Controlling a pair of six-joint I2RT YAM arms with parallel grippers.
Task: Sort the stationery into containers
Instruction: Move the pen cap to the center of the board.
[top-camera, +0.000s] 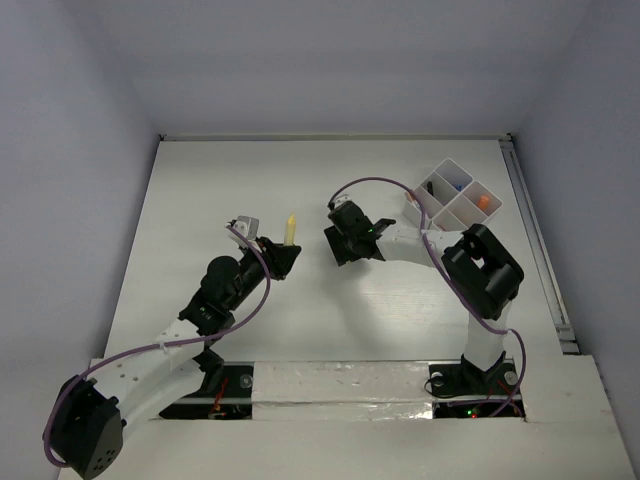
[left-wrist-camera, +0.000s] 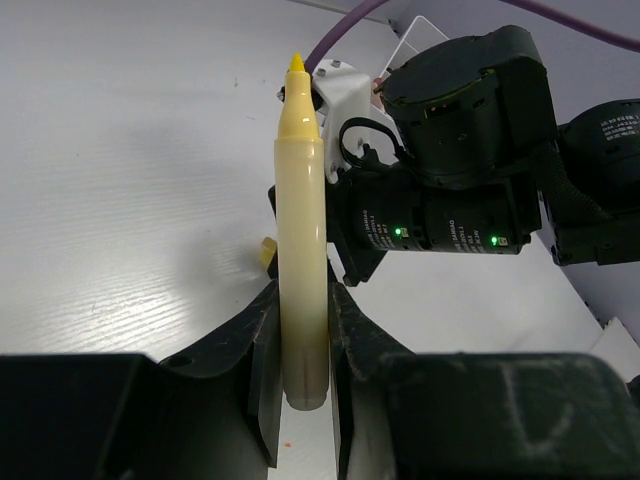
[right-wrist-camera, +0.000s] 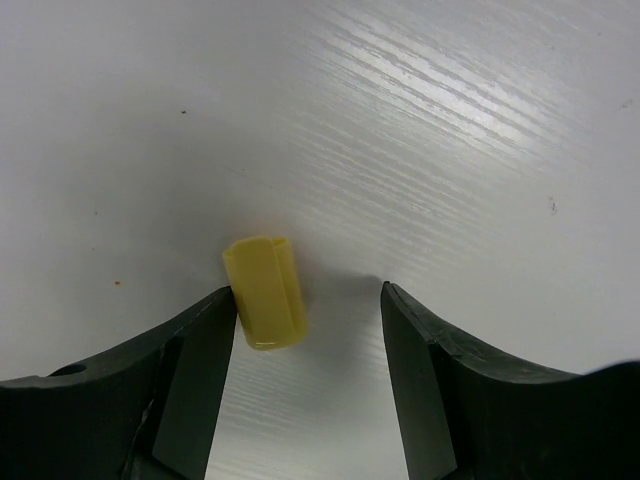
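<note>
Tray, organiser, white plastic (top-camera: 472, 182): set cornerwise at the far right of the table (top-camera: 220, 180) and divided by thin walls into several compartments. An orange bit (top-camera: 483, 203) and a blue-tipped item (top-camera: 455, 186) are seen in separate compartments. The remaining contents are too small to be identified.

Marker, yellow (left-wrist-camera: 300, 250): uncapped, with the pointed tip uppermost. It is held upright above the table, well to the left of the tray and somewhat nearer the arm bases than the tray is. The lower barrel is pinched between the left arm's fingers (left-wrist-camera: 262, 350), which are pressed against it from both sides.

Cap, yellow (right-wrist-camera: 265, 292): a short, stubby piece resting on the table between the marker and the tray, closer to the marker. It is framed by the right arm's fingers (right-wrist-camera: 200, 350), which are spread. One finger is placed just beside the cap, and whether it touches cannot be told. The other finger stands well clear, with bare table showing in the gap. The cap is gripped by neither.

Right arm (top-camera: 480, 265): raised from its base on the near side of the tray and bent at the elbow just in front of it. The forearm is directed leftward, away from the tray and towards the marker.

Cable, purple (top-camera: 375, 182): looped above the right wrist, to the left of the tray.
</note>
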